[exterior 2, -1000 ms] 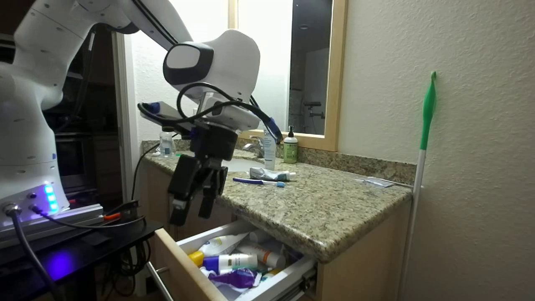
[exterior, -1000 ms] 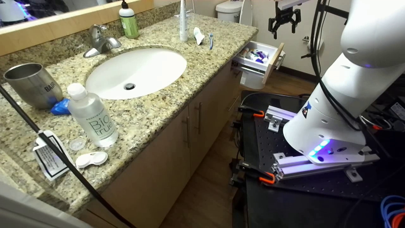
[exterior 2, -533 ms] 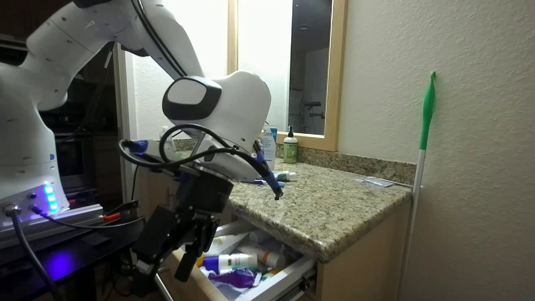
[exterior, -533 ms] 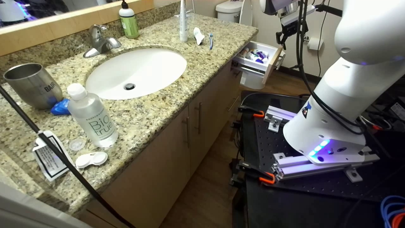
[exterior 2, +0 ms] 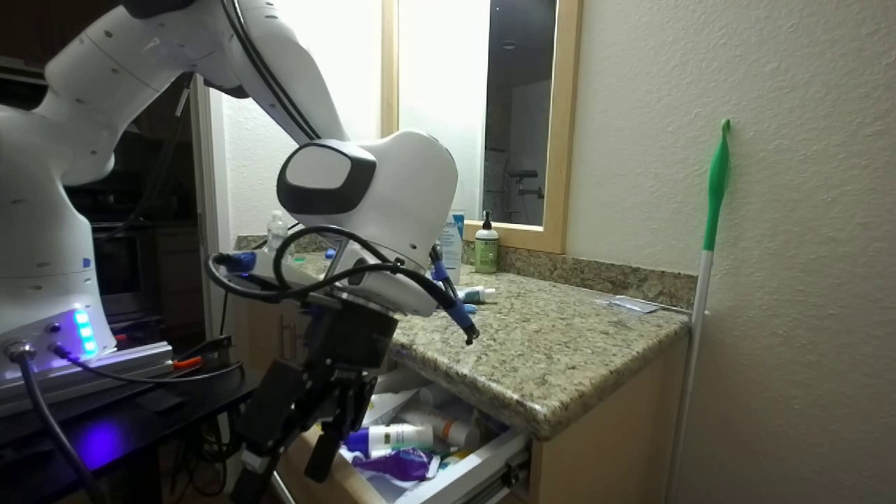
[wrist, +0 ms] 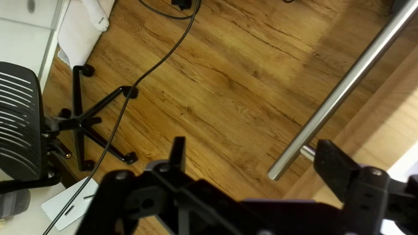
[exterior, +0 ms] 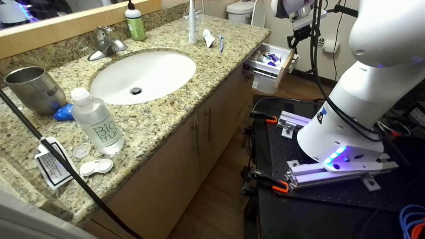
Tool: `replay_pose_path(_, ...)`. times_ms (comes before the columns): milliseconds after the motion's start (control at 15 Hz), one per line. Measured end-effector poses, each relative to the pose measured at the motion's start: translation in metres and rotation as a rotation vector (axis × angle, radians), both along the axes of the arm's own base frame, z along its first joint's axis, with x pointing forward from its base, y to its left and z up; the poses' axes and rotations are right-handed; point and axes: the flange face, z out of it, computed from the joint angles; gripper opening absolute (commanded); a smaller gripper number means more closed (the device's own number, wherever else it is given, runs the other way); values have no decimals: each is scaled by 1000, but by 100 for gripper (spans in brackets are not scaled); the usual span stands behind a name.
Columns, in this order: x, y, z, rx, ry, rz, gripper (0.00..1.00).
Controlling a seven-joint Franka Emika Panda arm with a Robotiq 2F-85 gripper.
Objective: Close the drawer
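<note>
So yeah, the drawer [exterior 2: 465, 472] is sticking well out from under the corner of the granite surface [exterior 2: 560, 336], with its slide rail [exterior 2: 497, 483] showing along the side in an exterior view. It's got a blue-and-white bottle [exterior 2: 399, 437] and a purple packet [exterior 2: 406, 463] inside, among other stuff. The gripper [exterior 2: 283, 474] hangs tilted right at the light wood front [exterior 2: 343, 483], jaws spread wide. From the wrist camera it's mostly plank floor [wrist: 228, 98] between the fingertips, and the finger [wrist: 333, 169] on the right of that view overlaps the front's edge, just beside the post of the bar handle [wrist: 338, 94]; can't tell if it's actually touching wood. Loads of open floor on the outer side, over to an office chair [wrist: 73, 123]. Tighter elsewhere: a narrow strip of floor runs between the cabinet doors [exterior: 176, 166] and the black stand [exterior: 298, 215] under the arm's base [exterior: 338, 139]. Up top, a toothbrush [exterior: 221, 43] lies back from the surface's edge, near a tube [exterior: 208, 37].
</note>
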Motion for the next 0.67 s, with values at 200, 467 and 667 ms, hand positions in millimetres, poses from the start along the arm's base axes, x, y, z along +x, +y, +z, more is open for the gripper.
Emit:
replay_pose_path(200, -3, 0, -6, -12, -77, -40, 100)
replay_pose_path(467, -6, -5, -7, -75, -253, -63, 100)
replay_pose_path(667, -6, -4, -10, -149, -372, -44, 100)
